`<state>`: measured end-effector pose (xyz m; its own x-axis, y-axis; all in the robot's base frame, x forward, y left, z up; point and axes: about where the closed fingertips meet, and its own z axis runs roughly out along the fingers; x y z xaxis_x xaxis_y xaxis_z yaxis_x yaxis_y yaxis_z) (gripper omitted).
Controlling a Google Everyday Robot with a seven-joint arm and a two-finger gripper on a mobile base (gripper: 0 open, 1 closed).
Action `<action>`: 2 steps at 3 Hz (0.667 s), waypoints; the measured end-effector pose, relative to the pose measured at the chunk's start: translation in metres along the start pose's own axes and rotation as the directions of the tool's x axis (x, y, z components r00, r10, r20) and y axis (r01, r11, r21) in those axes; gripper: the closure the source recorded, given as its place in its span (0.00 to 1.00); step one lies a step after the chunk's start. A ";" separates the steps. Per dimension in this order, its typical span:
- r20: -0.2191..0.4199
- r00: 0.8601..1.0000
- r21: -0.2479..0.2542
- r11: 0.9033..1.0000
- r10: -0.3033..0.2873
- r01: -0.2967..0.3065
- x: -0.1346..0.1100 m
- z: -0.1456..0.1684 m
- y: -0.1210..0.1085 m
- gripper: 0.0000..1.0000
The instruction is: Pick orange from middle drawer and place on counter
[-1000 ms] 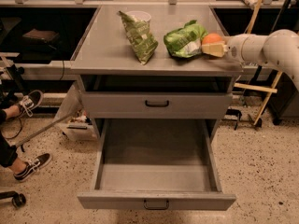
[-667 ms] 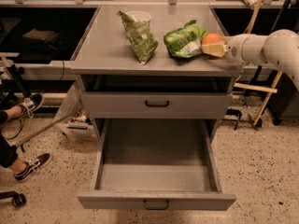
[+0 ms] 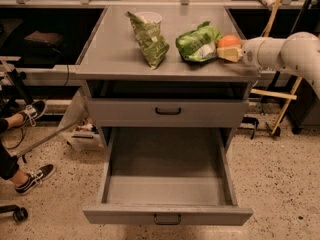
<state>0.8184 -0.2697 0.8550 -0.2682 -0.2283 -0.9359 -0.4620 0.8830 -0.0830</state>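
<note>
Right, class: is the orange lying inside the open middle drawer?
No: the orange is up by the gripper at the right edge of the counter, well above the middle drawer.

1. The counter [image 3: 115,54] is spanning the upper middle of the frame.
2. A tall green bag [image 3: 149,40] is lying at its centre, and a white cup [image 3: 149,17] is standing behind that bag.
3. A crumpled green bag [image 3: 197,44] is lying right of centre.
4. The orange [image 3: 229,40] is sitting at the right edge, with the gripper [image 3: 230,53] touching it.
</note>
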 end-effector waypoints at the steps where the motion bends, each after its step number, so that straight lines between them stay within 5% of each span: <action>1: 0.000 1.000 0.000 1.000 0.000 0.000 0.000 0.000 0.000 0.00; 2: 0.000 1.000 0.000 1.000 0.000 0.000 0.000 0.000 0.000 0.00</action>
<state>0.8184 -0.2696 0.8550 -0.2683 -0.2283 -0.9359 -0.4620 0.8830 -0.0830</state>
